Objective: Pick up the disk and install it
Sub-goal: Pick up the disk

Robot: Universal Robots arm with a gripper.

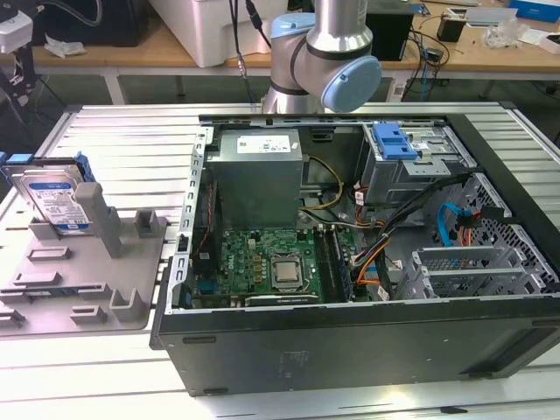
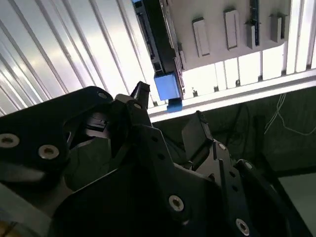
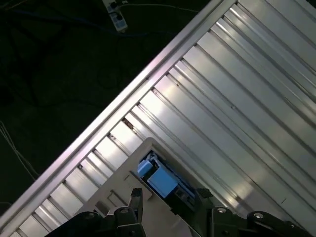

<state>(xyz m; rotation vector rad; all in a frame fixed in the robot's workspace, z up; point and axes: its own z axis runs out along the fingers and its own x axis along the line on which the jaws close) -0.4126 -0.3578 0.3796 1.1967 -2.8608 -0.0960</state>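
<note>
**Hovering above the parked disk, fingers part open**

From where I stand there is one disk point(image 1: 54, 199) to count. It stands on edge in the single grey fixture point(image 1: 87, 289), out at nine o'clock from the one open computer case point(image 1: 350, 341) in the exterior view. Its blue-and-white label faces that camera and a blue rail frames it. One tall grey post point(image 1: 106, 219) rises just beside it on its three o'clock side. Fixture and case both sit on the ribbed metal table point(image 1: 131, 131).

In the second wrist view the gripper point(image 2: 170, 112) hangs over the disk's narrow edge. Its two black fingers point(image 2: 141, 98) are set partly apart and pinch nothing. The blue end of the rail shows through the gap between them, lying beyond the tips and clear of them. The first wrist view gives the same line-up: the gripper point(image 3: 168, 196) has the disk point(image 3: 158, 180) framed between its two fingertips, with the pale corner of the fixture under the disk.

I count one arm point(image 1: 324, 52), and its silver and blue joints show at twelve o'clock from the case. Inside the case I make out one green board point(image 1: 262, 258) near seven o'clock, one grey power supply box point(image 1: 258, 175) near eleven, and one blue latch bracket point(image 1: 394, 140) on top of a grey metal cage point(image 1: 411, 175) near one o'clock.
</note>
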